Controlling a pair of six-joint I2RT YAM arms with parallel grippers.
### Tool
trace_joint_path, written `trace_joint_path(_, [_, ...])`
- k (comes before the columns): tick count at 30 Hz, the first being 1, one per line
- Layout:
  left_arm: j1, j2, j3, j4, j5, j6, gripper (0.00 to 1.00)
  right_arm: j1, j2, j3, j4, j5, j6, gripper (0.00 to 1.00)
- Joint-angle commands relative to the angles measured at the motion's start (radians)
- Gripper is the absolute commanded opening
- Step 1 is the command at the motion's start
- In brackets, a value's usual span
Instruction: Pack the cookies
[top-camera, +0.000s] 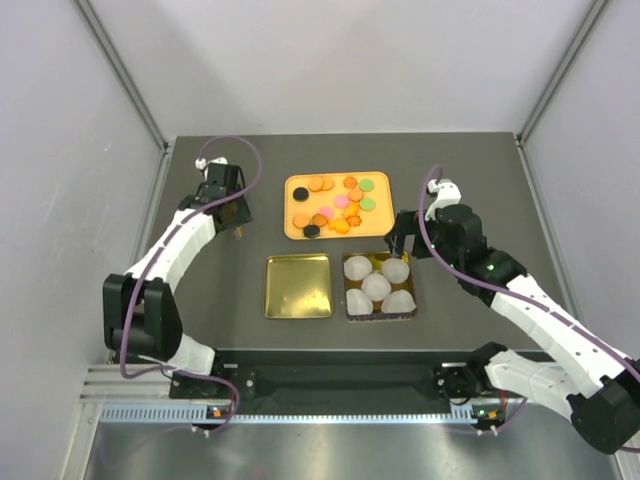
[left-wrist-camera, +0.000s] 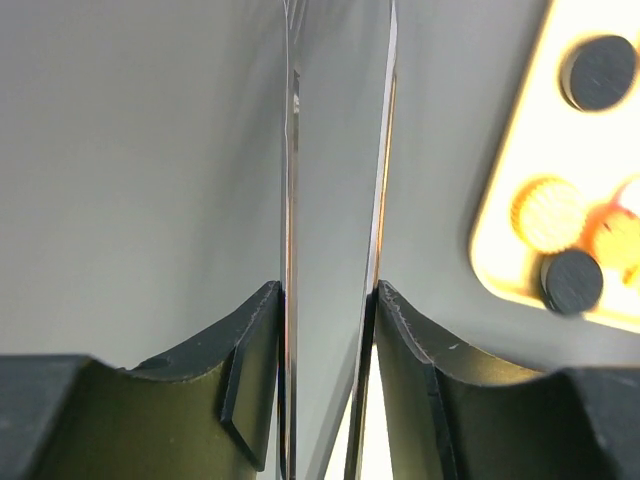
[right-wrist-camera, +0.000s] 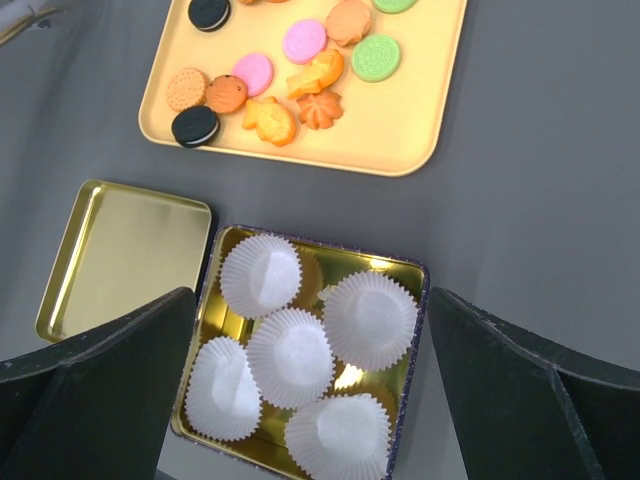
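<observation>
While the right hand hangs over the counter with its fingers spread wide and nothing between them, a square gold tin sits directly beneath it. The tin holds five white paper cups, crowded edge to edge. A flat gold lid lies just beside the tin, on the side of this hand's left finger. Past the fingertips, across a strip of bare counter, is a yellow tray. All the cookies lie loose on it: mostly orange, with some pink, green and black sandwich ones. The overhead view agrees: right hand over the tin's far edge, cookies on the tray just beyond, lid next to the tin. The left hand is out off the tray's left end, low to the counter. Its own camera shows the left hand with fingers drawn close on a pair of metal tongs, their two long thin arms meeting both inner faces. To this hand's right a corner of the tray shows, blurred, with black and orange cookies on it.
</observation>
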Motion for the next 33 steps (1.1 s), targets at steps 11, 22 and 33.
trace_joint_path(11, [-0.202,-0.154,0.109,-0.146,0.002,0.054,0.44,0.004,0.005,0.05,0.017,0.02,-0.017,1.0])
trace_joint_path(22, [-0.383,-0.087,0.134,-0.155,0.043,0.031,0.43,0.005,-0.026,0.044,-0.017,0.05,-0.014,1.0])
trace_joint_path(33, [-0.466,-0.03,0.113,-0.153,0.002,0.037,0.44,0.004,-0.032,0.036,-0.023,0.053,-0.003,1.0])
